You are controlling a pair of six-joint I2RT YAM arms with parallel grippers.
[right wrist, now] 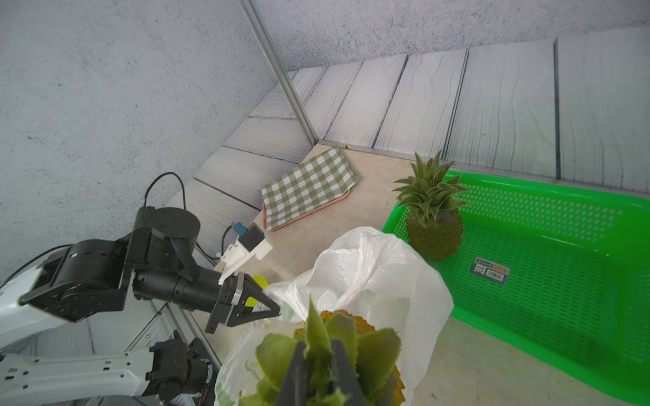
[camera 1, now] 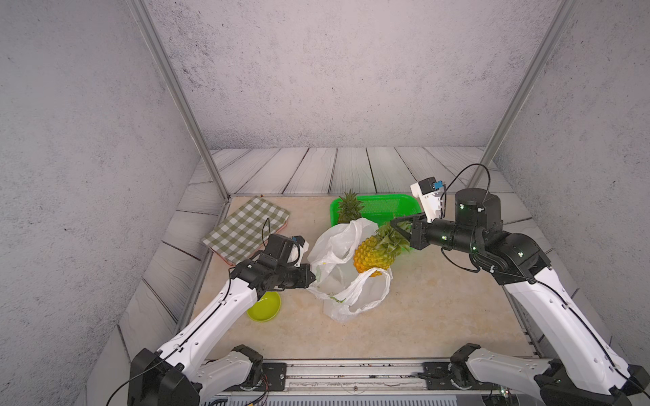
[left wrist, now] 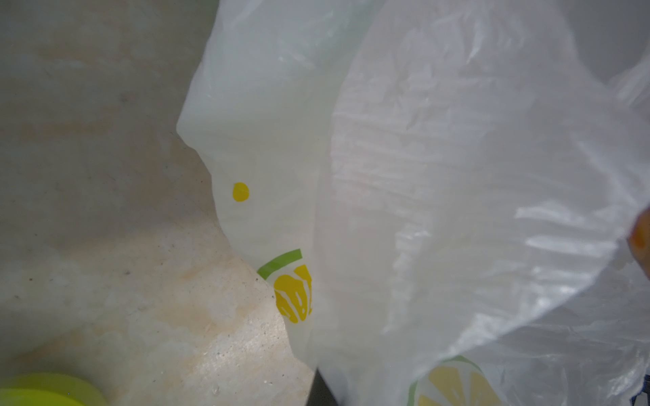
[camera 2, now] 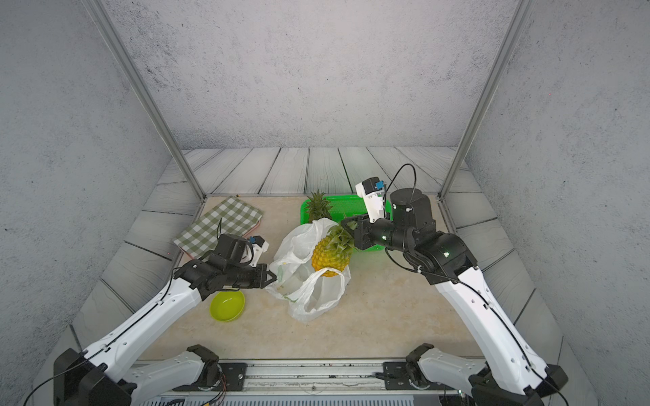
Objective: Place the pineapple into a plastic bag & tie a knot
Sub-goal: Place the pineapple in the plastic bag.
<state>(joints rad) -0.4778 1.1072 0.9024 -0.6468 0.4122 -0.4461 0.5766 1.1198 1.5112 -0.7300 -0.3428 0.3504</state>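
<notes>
1 pineapple (camera 1: pixel 373 256) at plastic bag (camera 1: pixel 332 281) mouth

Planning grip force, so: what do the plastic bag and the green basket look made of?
The plastic bag: thin translucent white film, glossy; crinkles and sharp highlights show it. The green basket: probably rigid moulded plastic, slightly shiny, with perforated walls.

Pineapple (camera 1: pixel 373 253) base partly behind plastic bag (camera 1: pixel 337 242)
</notes>
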